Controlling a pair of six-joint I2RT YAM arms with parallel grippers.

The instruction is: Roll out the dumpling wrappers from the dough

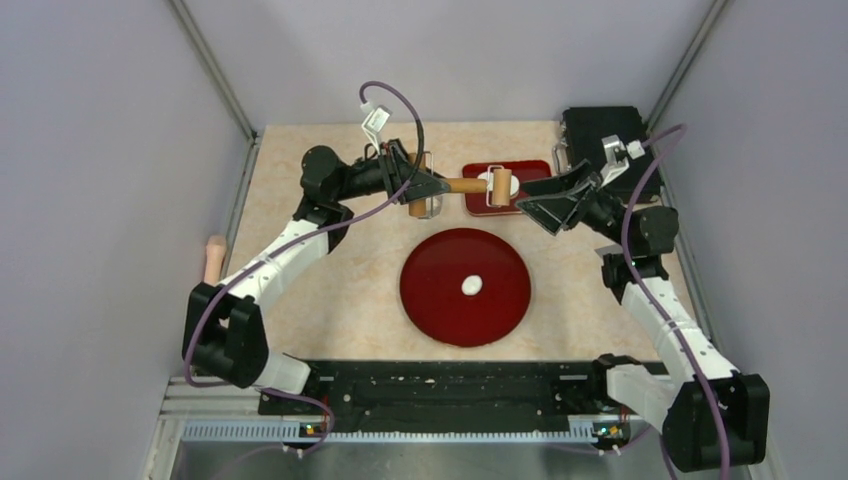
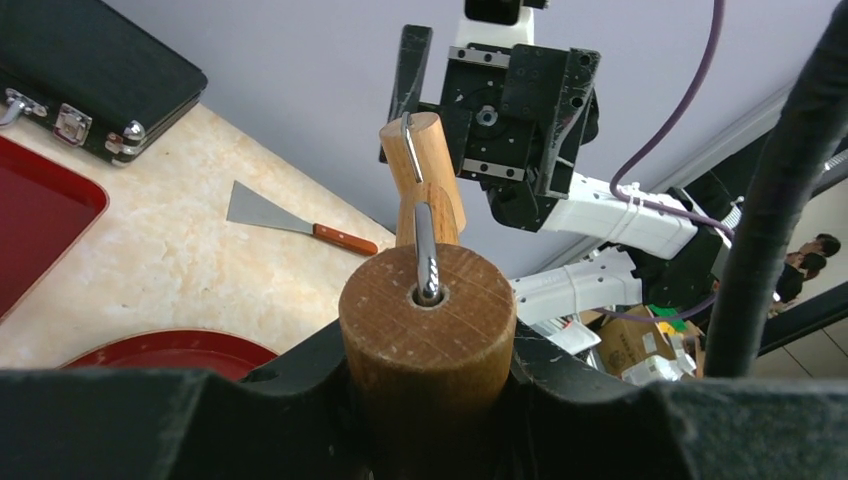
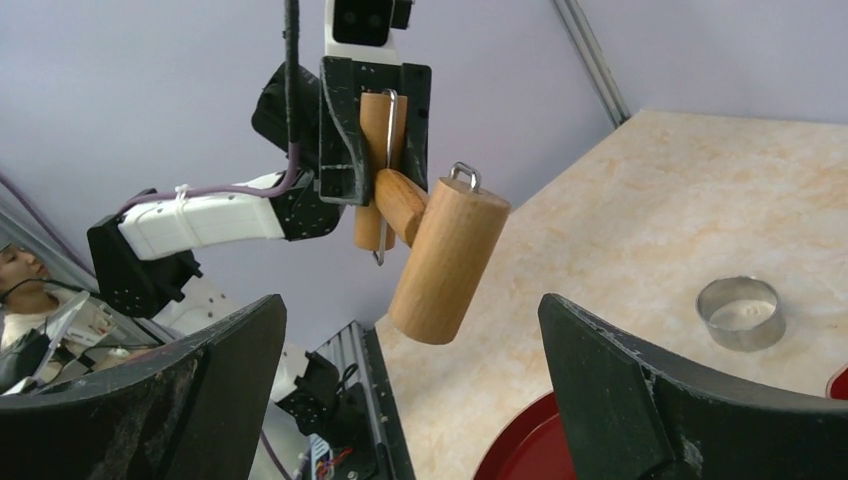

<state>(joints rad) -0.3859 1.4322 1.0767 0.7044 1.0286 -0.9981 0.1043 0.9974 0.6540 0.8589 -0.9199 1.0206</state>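
- Grip: the left hand (image 1: 422, 187) is clenched on one wooden drum (image 2: 428, 320) of a two-ended roller tool (image 1: 468, 185). It holds the tool in the air over the small red tray (image 1: 530, 170) at the back of the worktop (image 1: 330, 290). The drum appears to turn on a wire axle, so the tool could pivot or swing in that hold.
- Handover: the right hand (image 1: 538, 205) is spread wide and grasps nothing. It faces the free drum (image 3: 450, 260), which hangs tilted just ahead of its fingertips and apart from them as far as can be seen. If the left lets go before the right has closed, the tool drops onto the tray. Closing on a tilted round face could squeeze the drum out sideways.
- Crowding: the two hands are near each other, so a misjudged approach could knock them together or jolt the tool.
- Task item: the dough (image 1: 471, 285) is a small white lump near the middle of the round red plate (image 1: 430, 300), well apart from the tool. What looks like a flat dumpling wrapper shows on the small red tray, partly hidden by the tool, and rolling is judged already begun.
- Rolling: soft dough may stick to the drum and lift off with it. The plate may skid under a push if it is not fixed.
- Obstacle: a metal ring (image 3: 740, 312) stands on the worktop near the plate's edge, where a low sweep could knock it.
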